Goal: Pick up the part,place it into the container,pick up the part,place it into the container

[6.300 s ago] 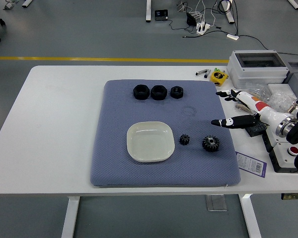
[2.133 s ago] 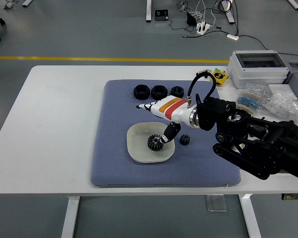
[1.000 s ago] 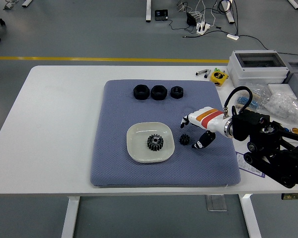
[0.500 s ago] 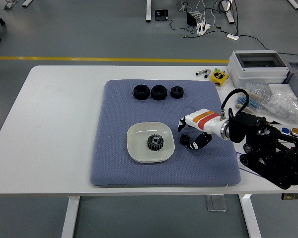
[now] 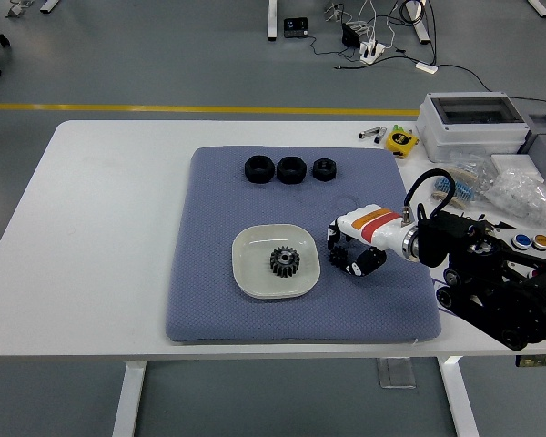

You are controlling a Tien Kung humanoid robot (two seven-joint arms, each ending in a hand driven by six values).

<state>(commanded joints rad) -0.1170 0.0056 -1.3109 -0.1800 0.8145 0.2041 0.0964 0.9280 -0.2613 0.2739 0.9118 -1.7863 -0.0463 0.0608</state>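
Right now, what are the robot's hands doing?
Right hand: closing around the small gear; a firm grip cannot be told.
Left hand: not in view.

A blue-grey mat (image 5: 209,273) with a fine dotted weave covers the white table (image 5: 100,228). On the mat sit a cream square dish (image 5: 255,273), a black gear (image 5: 284,262) inside it, and three black nuts (image 5: 289,168) beyond the dish.

Large gear (image 5: 284,262) now lies in the dish (image 5: 255,278), released. Right hand (image 5: 348,253) has withdrawn to 3 o'clock of the dish and closed around the small gear (image 5: 340,259).
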